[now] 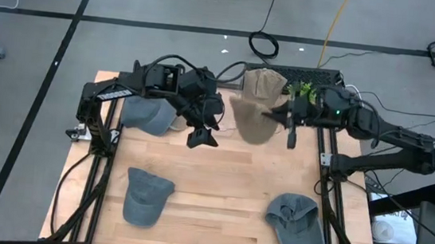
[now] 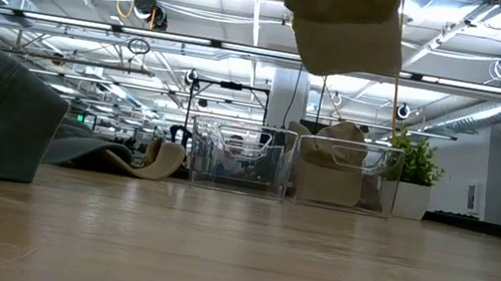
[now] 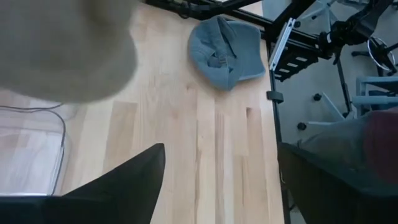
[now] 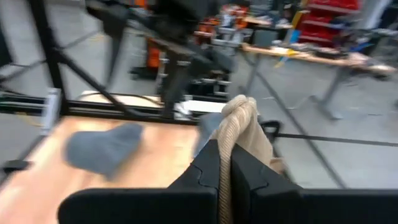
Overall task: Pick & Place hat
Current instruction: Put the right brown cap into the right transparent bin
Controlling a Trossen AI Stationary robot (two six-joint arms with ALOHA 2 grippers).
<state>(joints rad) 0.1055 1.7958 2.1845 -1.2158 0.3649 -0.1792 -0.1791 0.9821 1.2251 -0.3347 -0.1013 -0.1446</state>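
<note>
Tan hat (image 1: 254,117) is up in the air over the far middle of the table (image 1: 217,210), pinched by the right gripper (image 1: 290,117); right wrist view shows its 2 fingers (image 4: 208,171) pressed together on a fold of the tan cloth; low view has the hat hanging clear above the wood, nothing under it touching. Left gripper (image 1: 203,133) sits just beside the hat on the left, fingers (image 3: 134,180) spread wide and holding nothing — looks like it is out of the grip and the right arm alone carries the hat.

Progress, judged: pick is done, place is not; hat is not yet over or in a clear bin (image 2: 341,175) at the far edge, where another tan hat (image 2: 330,178) already seems to sit. 3 grey caps remain on the table — one by the left arm's base (image 1: 150,114), one near-left (image 1: 146,197), one near-right (image 1: 297,226); likely still to be handled, cannot tell for sure.
</note>
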